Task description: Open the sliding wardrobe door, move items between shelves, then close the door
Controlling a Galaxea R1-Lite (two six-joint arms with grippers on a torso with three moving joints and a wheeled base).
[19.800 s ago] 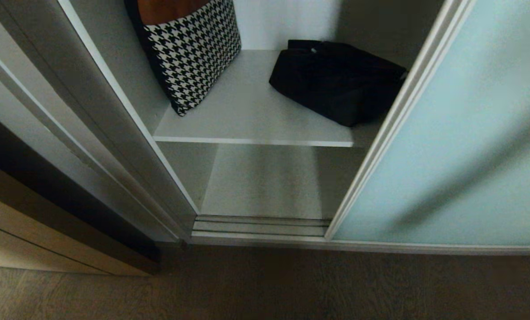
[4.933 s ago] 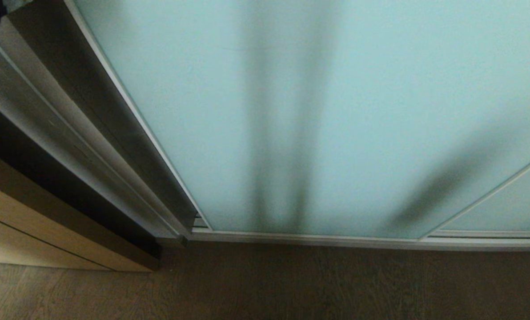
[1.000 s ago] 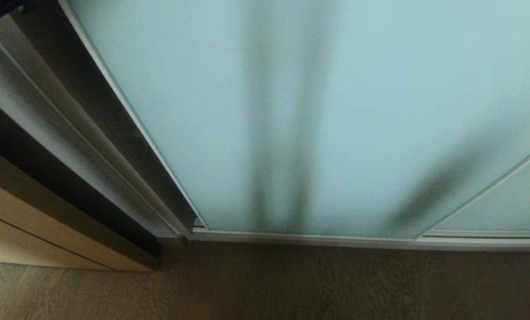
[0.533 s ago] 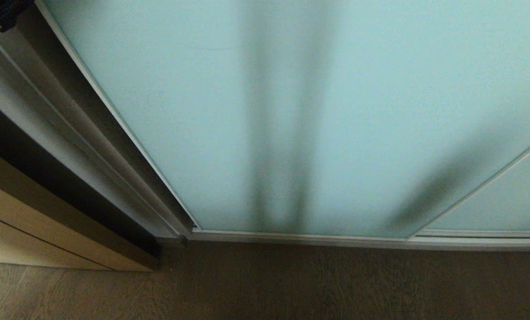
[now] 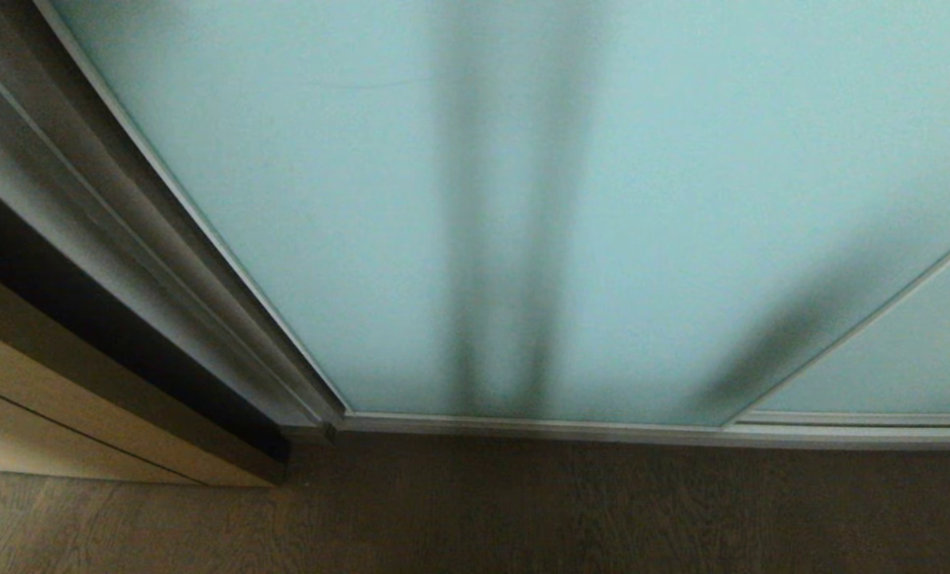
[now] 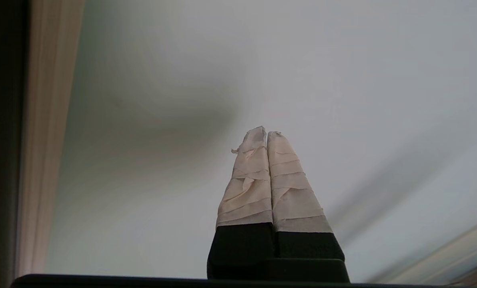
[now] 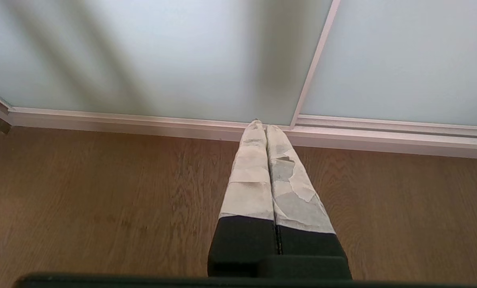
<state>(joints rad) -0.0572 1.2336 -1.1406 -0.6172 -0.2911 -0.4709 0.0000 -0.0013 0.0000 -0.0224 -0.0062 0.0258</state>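
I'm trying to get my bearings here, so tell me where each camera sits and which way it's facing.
Head view: on the robot's head, looking forward and down at the sliding wardrobe door and wood floor; no arm shows.
Left wrist view: behind the shut left end effector, facing the door's frosted glass.
Right wrist view: behind the shut right end effector, angled down at the floor and the door's bottom rail.
Shared: all three see the door; head and right wrist also share the floor.

the head view looks steeply down at the sliding wardrobe door (image 5: 602,199) and wood floor (image 5: 523,510). the right wrist view shares both, lower and nearer. the left wrist view faces the glass close up.
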